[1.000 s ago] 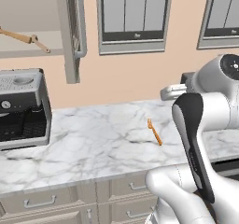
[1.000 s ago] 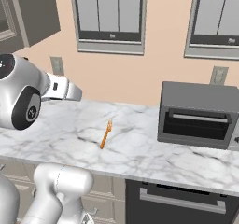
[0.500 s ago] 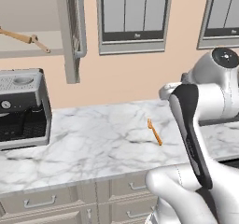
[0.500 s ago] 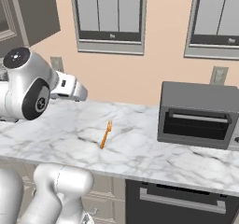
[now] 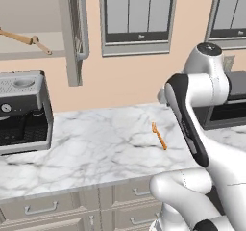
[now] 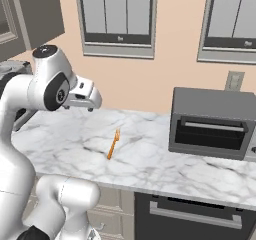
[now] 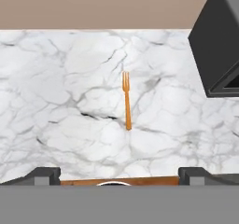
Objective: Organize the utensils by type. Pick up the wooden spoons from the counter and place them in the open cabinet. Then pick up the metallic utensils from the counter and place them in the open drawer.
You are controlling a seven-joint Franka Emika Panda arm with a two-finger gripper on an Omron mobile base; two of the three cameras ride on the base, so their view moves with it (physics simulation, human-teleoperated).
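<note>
A slim orange fork (image 5: 159, 135) (image 6: 113, 144), one of the metallic utensils, lies alone on the white marble counter (image 5: 96, 148). My gripper (image 7: 119, 174) hangs above the counter's front part, open and holding nothing. Its dark fingertips (image 7: 44, 174) stand wide apart, and the fork (image 7: 126, 101) lies ahead of them, tines pointing away. In the right base view the hand (image 6: 86, 96) hovers up and to the left of the fork. The wooden spoons (image 5: 21, 37) lie on the shelf of the open cabinet (image 5: 72, 37) at upper left. The open drawer is out of view.
A coffee machine (image 5: 21, 112) stands on the counter's left end. A dark toaster oven (image 6: 215, 124) (image 7: 217, 41) sits to the right of the fork. Shut drawer fronts (image 5: 43, 208) run under the counter. Windows line the back wall.
The arm has swung: its elbow rose and the hand shifted a little right, toward the fork. The fork and the spoons have not moved. The jaws stayed open.
</note>
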